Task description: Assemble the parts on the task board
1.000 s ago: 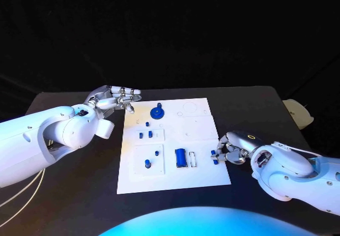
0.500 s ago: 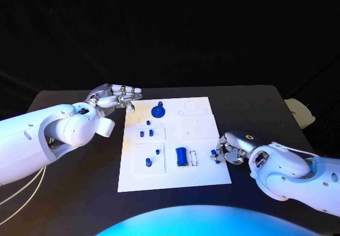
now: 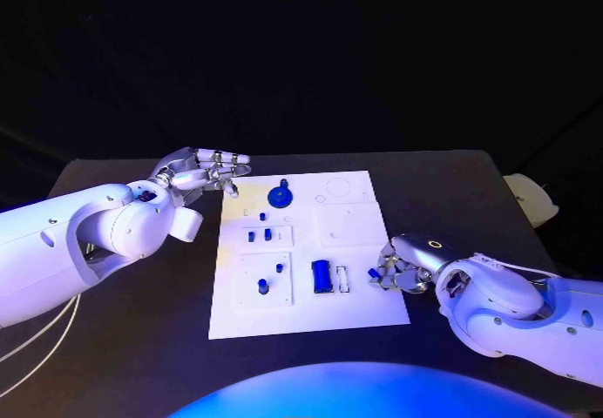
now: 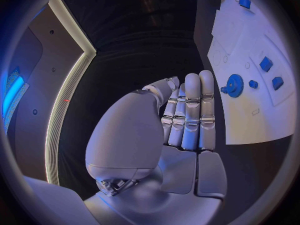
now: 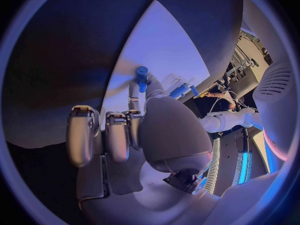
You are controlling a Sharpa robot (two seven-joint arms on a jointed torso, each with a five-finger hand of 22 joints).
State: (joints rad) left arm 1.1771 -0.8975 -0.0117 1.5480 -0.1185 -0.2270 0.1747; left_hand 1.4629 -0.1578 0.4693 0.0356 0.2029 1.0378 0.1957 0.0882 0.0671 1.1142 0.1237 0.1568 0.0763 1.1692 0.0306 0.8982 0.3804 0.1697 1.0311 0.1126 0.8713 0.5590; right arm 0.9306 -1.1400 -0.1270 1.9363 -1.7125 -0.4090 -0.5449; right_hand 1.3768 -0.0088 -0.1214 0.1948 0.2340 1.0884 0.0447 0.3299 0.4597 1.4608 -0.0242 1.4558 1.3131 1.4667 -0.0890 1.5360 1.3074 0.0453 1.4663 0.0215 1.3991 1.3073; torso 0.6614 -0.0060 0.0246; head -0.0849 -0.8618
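Note:
The white task board (image 3: 358, 309) lies mid-table. On it are a blue gear (image 3: 279, 197), a blue block (image 3: 321, 277) and several small blue pieces such as one pair (image 3: 259, 235). My right hand (image 3: 403, 266) is at the board's right edge. Its fingertips pinch a small blue peg (image 3: 375, 273), which is held tilted over the board (image 5: 162, 40) as the peg (image 5: 142, 78) in the right wrist view, ahead of the hand (image 5: 134, 130). My left hand (image 3: 201, 170) hovers by the board's far left corner, fingers straight and holding nothing. The left wrist view shows this hand (image 4: 184, 117) beside the gear (image 4: 235, 85).
A pale object (image 3: 531, 198) sits at the table's right edge. White cables (image 3: 37, 340) hang near my left arm. Bare black tabletop (image 3: 151, 296) surrounds the board.
My right hand has edged slightly inward over the board's right edge with the blue peg. My left hand has hardly moved.

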